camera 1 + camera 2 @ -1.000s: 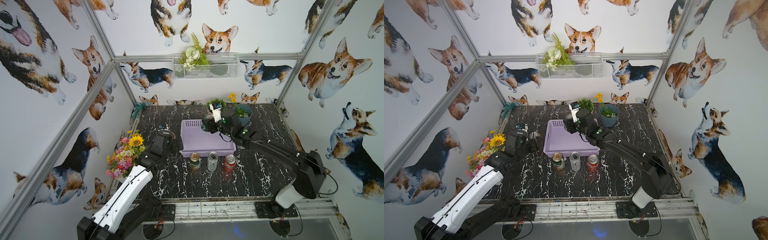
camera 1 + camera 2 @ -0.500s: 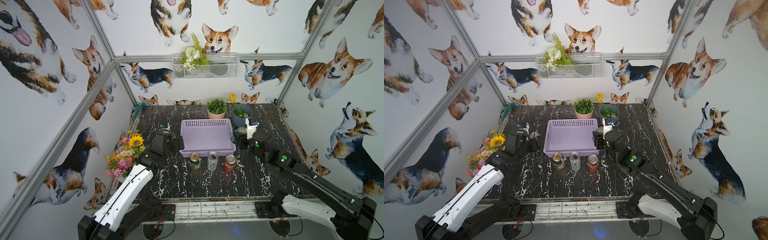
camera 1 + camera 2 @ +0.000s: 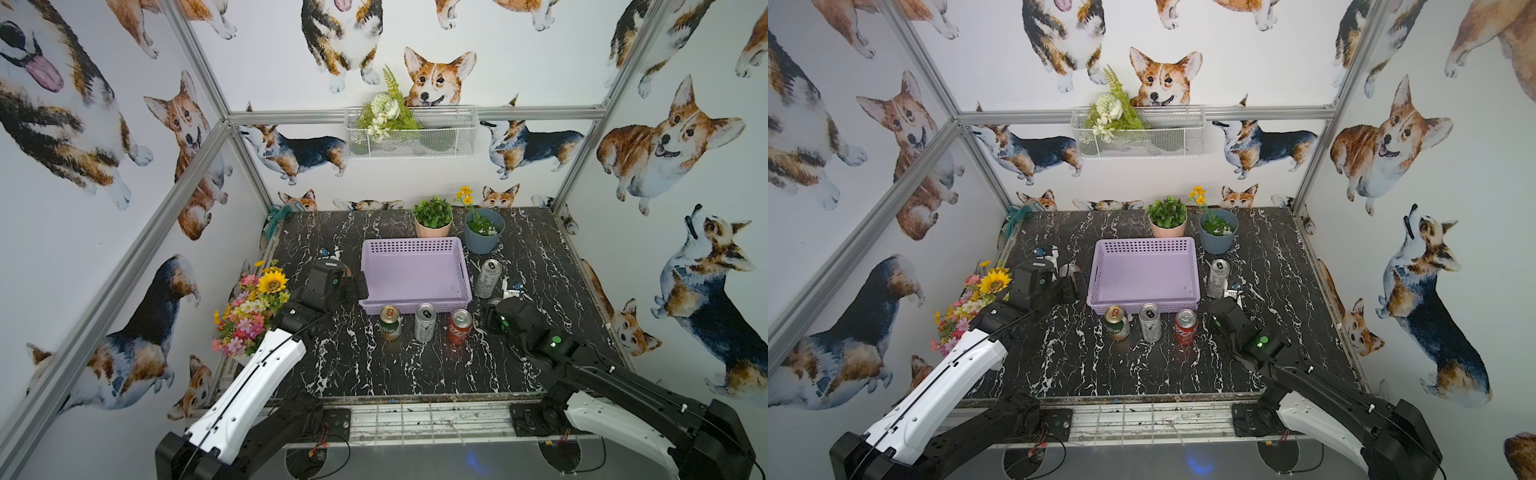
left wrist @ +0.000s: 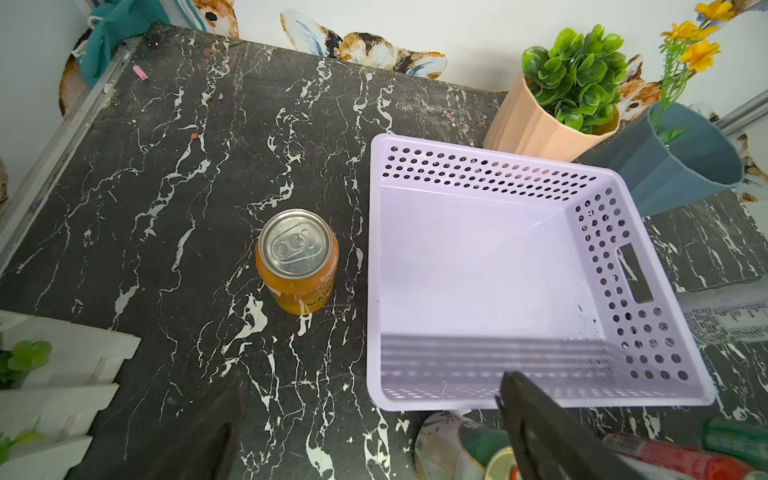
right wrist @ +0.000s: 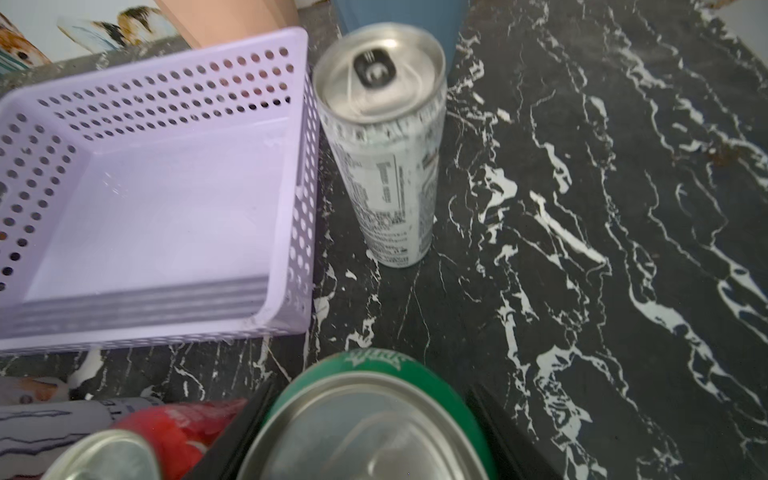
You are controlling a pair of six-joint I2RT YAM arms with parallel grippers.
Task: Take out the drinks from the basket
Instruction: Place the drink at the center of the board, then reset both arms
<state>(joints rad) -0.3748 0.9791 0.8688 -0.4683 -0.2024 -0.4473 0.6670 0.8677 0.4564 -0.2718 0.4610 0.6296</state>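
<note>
1. While five cans stand upright on the black marble bench (image 3: 361,374), the sixth, a green can (image 5: 361,424) with a silver lid, sits between the black fingers of the right pincer (image 5: 372,388), which is clamped against its sides.
2. Along the near wall of the lavender basket (image 3: 411,247) stand a green-and-gold can (image 3: 390,323), a slim silver can (image 3: 424,322) and a red can (image 3: 460,326), in a row and apart from each other. The right pincer and its can are just beside the red one.
3. A second slim silver can (image 3: 488,278), covered in small black print, stands just beside the basket's right wall, beyond the right pincer.
4. An orange can (image 4: 297,259) stands near the basket's left wall.
5. With perforated walls and handle slots, the basket holds no can; its floor shows only a few dark specks.
6. Behind it, a peach pot (image 3: 432,230) holds a leafy green plant and a blue-grey pot (image 3: 482,245) holds yellow flowers. A white wire basket (image 3: 436,141) on the back wall holds white flowers and fern.
7. Spread wide and holding nothing, the left pincer (image 4: 370,386) hangs at the basket's near left corner. The orange can lies ahead of its fingertips, apart from them.
</note>
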